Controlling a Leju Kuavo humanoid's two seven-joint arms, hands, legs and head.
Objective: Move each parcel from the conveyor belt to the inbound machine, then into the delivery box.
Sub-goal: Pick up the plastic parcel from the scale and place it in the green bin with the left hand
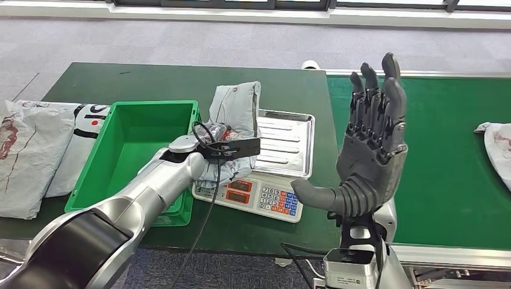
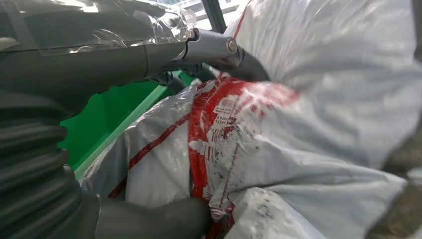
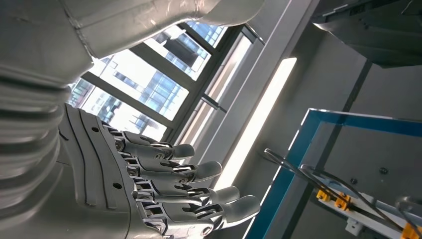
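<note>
Left robot hand (image 2: pixel 149 219) grips parcel (image 1: pixel 236 111) – fingers mostly hidden; right robot hand (image 1: pixel 369 150) released.

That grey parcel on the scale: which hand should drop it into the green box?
Probably the left hand: it grips the parcel beside the green box. The right hand is raised, open and holding nothing.

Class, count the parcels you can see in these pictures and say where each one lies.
4, perhaps more hidden. One parcel is gripped by the left hand over the scale; two large parcels lie left of the green box; one sits on the conveyor belt.
</note>
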